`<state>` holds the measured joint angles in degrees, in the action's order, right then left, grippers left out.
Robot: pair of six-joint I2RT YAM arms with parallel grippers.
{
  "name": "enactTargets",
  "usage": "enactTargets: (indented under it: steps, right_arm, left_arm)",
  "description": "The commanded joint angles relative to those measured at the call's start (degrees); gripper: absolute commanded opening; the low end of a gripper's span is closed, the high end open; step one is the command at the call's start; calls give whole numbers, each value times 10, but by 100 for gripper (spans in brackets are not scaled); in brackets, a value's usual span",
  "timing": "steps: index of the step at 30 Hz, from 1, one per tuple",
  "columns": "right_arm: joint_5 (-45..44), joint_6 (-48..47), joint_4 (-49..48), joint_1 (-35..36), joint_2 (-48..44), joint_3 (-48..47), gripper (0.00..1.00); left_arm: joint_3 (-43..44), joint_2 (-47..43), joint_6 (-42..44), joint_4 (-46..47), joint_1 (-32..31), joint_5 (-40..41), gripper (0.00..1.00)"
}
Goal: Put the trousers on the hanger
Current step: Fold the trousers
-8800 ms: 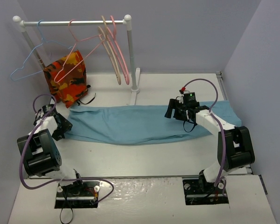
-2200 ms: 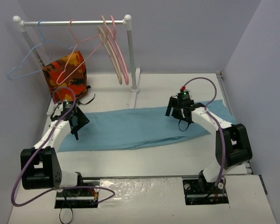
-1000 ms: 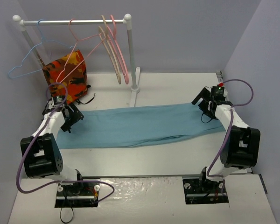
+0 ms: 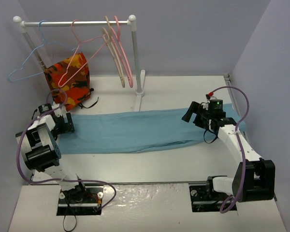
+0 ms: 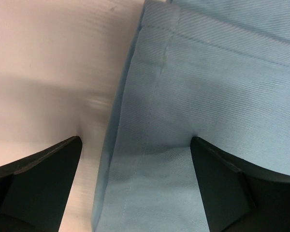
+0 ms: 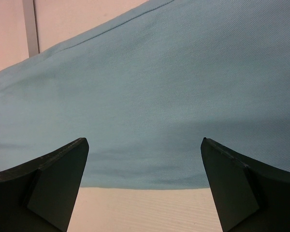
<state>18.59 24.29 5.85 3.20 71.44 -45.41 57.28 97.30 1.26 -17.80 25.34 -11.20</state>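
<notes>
Left gripper (image 5: 135,141) and right gripper (image 6: 145,140) both gape wide, empty, just over the trousers (image 4: 135,130) lying long-ways under both.

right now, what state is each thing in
trousers: lying flat across the table, not hung
hanger: hooked on the rail, no trousers on it
left hand: open, straddling the trousers' end edge, gripping nothing
right hand: open over the trousers, gripping nothing

Wrinkled blue-teal trousers (image 4: 135,129) lie spread flat; salmon wire hanger (image 4: 69,64) hangs behind.
</notes>
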Motion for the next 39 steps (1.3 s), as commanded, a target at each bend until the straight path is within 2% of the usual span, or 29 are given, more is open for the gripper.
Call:
enactTargets:
  steps: [1,7,12,13,17,22,25,28,31,39]
  right_arm:
    - [5,-7,-15,1,-20,-4,100]
    - [2,-5,-14,1,-14,-10,100]
    - [-2,-5,-12,1,-15,-12,100]
    - [-3,-4,-12,1,-16,-12,100]
    - [-10,-1,-10,0,-18,-11,100]
    - [-12,12,-6,0,-15,-17,100]
    - [-11,15,-2,1,-9,-26,100]
    - [-17,15,8,1,0,-43,100]
    - [-25,7,28,2,9,-64,100]
    - [-34,-1,82,2,17,-112,100]
  left_arm:
    - [4,19,19,-13,-10,-67,87]
    - [-5,9,20,-10,-12,-115,53]
    - [-4,14,20,-12,-12,-150,5]
    - [-5,12,18,-12,-12,-155,1]
    - [-9,-15,-9,-23,-12,-162,0]
    - [-66,-136,-123,-26,-12,-104,0]
    - [-55,-204,-161,-75,-10,-71,0]
    - [-11,-260,-220,-172,-9,-11,0]
    - [47,-293,-243,-246,-9,46,0]
    - [272,-289,-211,-342,0,226,0]
